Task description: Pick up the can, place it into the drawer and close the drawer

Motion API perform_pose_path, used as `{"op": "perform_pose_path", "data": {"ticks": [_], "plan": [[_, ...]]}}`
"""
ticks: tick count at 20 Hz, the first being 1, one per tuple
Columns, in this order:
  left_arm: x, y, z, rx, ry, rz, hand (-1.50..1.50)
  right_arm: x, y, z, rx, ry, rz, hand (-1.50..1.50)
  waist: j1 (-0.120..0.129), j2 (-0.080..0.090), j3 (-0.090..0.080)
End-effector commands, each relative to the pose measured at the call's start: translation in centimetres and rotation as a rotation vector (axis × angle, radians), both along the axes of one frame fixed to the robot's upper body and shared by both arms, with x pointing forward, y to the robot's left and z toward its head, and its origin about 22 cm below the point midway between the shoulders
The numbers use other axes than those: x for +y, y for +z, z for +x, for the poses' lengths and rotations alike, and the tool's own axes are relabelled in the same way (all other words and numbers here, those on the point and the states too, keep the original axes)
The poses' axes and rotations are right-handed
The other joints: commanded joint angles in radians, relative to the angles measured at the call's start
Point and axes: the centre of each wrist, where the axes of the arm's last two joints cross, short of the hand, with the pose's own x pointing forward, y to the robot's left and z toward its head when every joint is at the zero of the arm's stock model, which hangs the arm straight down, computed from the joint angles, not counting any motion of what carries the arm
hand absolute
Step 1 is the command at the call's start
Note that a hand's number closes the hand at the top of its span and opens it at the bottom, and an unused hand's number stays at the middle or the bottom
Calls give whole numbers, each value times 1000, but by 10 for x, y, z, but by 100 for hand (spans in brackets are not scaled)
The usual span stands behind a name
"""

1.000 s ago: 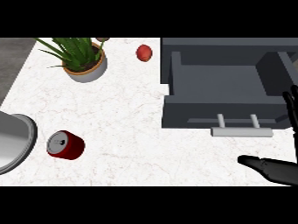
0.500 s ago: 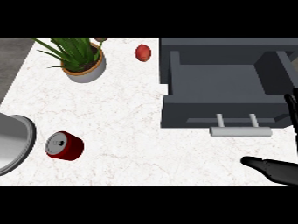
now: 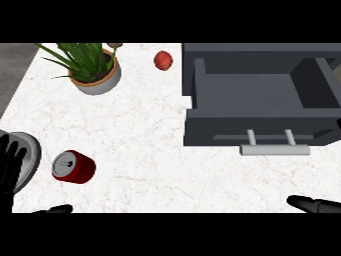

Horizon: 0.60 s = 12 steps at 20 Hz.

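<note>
Can stood upright on the counter, just right of the left hand, whose fingers were straight, spread and empty. Drawer stood open, well apart. Judged best: close round the can's curved side before lifting.

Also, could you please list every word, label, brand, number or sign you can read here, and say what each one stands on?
There is no readable text anywhere in the head view.
On the can: plain red side and grey top, no label or brand shows.
On the drawer: plain grey, no marking.
On the plant pot: no marking.
</note>
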Motion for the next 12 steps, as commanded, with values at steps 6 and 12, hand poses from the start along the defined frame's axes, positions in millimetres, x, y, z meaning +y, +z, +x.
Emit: {"op": "perform_pose_path", "data": {"ticks": [6, 12], "plan": [[-8, -50, -1, 64, 36, 24, -150, -15, 3, -2, -3, -12, -9, -150, 2, 0, 0], [6, -92, -6, 62, 80, 16, -150, -5, 1, -19, -20, -20, -2, -150, 1, 0, 0]]}}
